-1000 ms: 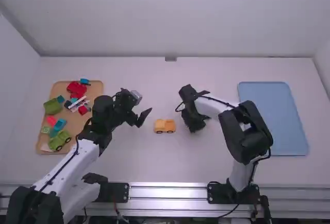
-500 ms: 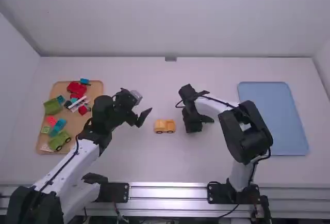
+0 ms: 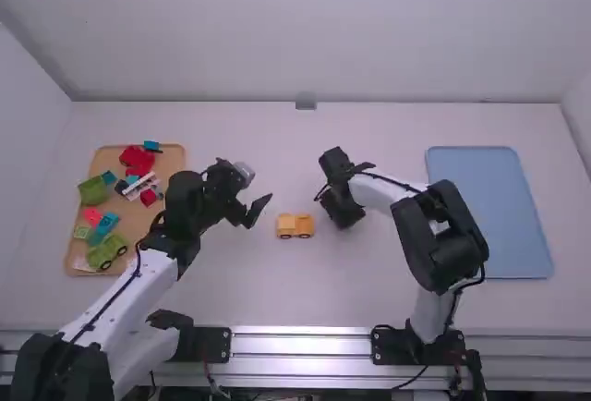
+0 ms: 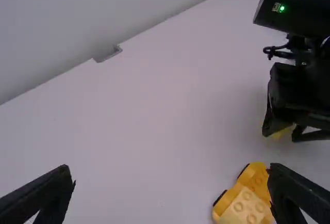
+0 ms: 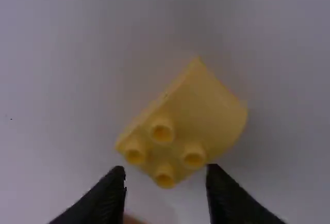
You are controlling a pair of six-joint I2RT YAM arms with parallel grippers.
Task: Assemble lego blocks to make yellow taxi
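The left gripper (image 3: 259, 209) stands open left of the orange-yellow car body (image 3: 295, 225), which has black wheels and a raised block at one end. In the left wrist view, the left gripper (image 4: 172, 182) has its fingers wide apart, with the car body (image 4: 245, 198) close to one of them. Pointing down, the right gripper (image 3: 344, 219) is just right of the car. A yellow block (image 4: 279, 133) shows at its fingertips in the left wrist view. Seen from the right wrist, this block (image 5: 191, 115) has a curved face and several studs, ahead of the open right gripper (image 5: 166, 180).
At the far left lies a tan tray (image 3: 138, 227) with red, green, blue and white pieces and a green wheeled one. A blue tray (image 3: 489, 212) lies on the right of the table, beyond the right arm's elbow.
The right gripper has turned about its downward axis and now sits at a slant over nearly the same spot. The left arm and the car have stayed still.
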